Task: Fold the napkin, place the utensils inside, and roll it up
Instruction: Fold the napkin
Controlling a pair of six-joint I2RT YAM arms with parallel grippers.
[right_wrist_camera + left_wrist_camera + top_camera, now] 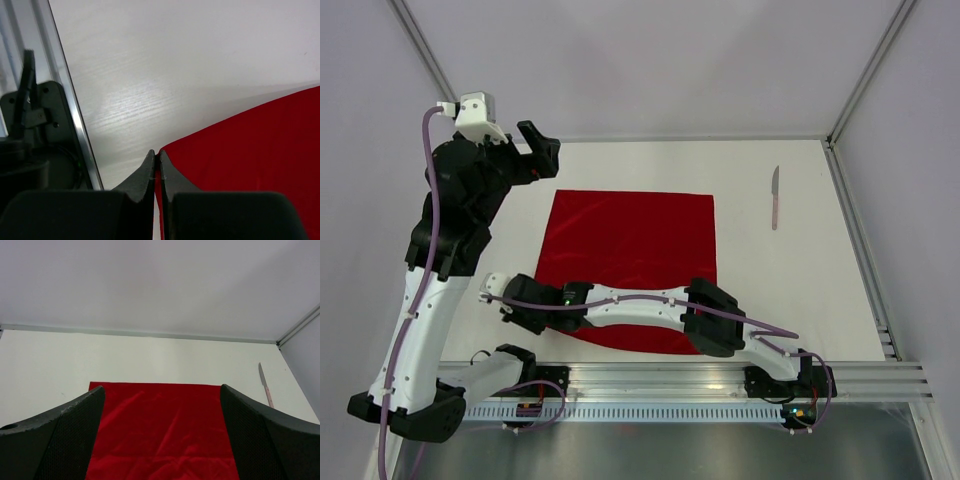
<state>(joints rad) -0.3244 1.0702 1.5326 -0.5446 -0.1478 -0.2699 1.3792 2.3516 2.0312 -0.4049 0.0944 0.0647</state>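
Red napkin (630,250), knife (775,197) well apart rightward.

The white table (790,290) carries two things. A red napkin (630,240) lies spread open at its middle, faintly creased, reaching close to the near edge. A knife (775,198) lies well apart from it, toward the far right corner, parallel to the right edge, its tip toward the far edge.

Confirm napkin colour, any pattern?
The napkin is plain deep red, no pattern; best in top external view.
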